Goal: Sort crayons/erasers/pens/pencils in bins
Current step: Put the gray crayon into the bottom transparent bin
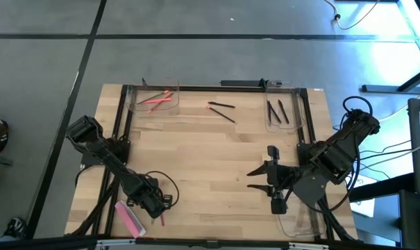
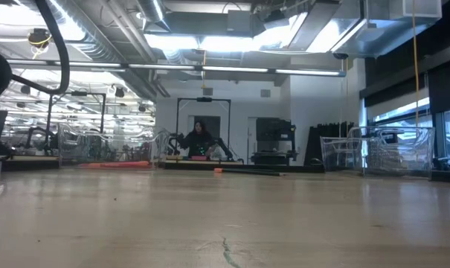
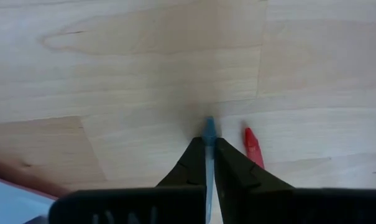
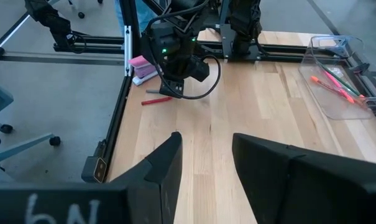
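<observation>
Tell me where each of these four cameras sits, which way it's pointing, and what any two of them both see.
High view: overhead, straight down on the table; both arms show.
Low view: table height, level across into the room; no arm shows.
Left wrist view: on the left arm, facing the tabletop; left gripper shut on a blue pencil, red pencil beside.
Right wrist view: on the right arm, facing across the table; right gripper open.
Shared: right wrist and high views both show the left arm and the crayon bin.

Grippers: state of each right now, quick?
Left gripper: shut on a blue pencil at the table's near-left corner, beside a red pencil.
Right gripper: open, holding nothing, hovering over the table's right side.
</observation>
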Available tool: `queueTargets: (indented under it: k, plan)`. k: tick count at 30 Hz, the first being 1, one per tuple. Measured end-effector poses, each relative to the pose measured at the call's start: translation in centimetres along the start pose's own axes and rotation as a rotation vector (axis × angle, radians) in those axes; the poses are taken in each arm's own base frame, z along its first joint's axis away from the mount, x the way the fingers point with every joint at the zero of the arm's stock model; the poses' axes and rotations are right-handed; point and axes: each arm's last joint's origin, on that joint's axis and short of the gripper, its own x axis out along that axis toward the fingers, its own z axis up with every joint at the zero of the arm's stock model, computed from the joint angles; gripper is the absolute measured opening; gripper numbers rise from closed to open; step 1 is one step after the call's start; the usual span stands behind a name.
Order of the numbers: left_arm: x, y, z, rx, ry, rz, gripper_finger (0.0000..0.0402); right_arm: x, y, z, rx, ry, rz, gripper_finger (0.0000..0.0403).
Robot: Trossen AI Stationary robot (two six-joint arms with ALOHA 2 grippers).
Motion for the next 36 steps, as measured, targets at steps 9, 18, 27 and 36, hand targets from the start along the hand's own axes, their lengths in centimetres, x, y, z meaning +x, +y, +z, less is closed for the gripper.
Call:
queueTargets:
  k: [9,18,27,36]
  plan:
    - [-0.1,-0.2,-0.1,0.049,-0.002,-0.013,0.0002,0.0,0.0,0.0,0.000,0.000,0.000,0.0143]
    - [-0.9,-0.7,-0.2,0.081,-0.040,-0.084,0.0005,0.0,0.0,0.0,-0.001,0.001,0.000,0.0143]
    - [-3.6,-1.2,0.5,0.141,-0.076,-0.208,0.0006,0.0,0.0,-0.1,-0.006,0.009,-0.001,0.0143]
    - [-7.4,-3.0,2.3,0.335,-0.266,-0.488,0.0007,0.1,-0.2,-0.9,0.034,0.084,-0.001,0.0143]
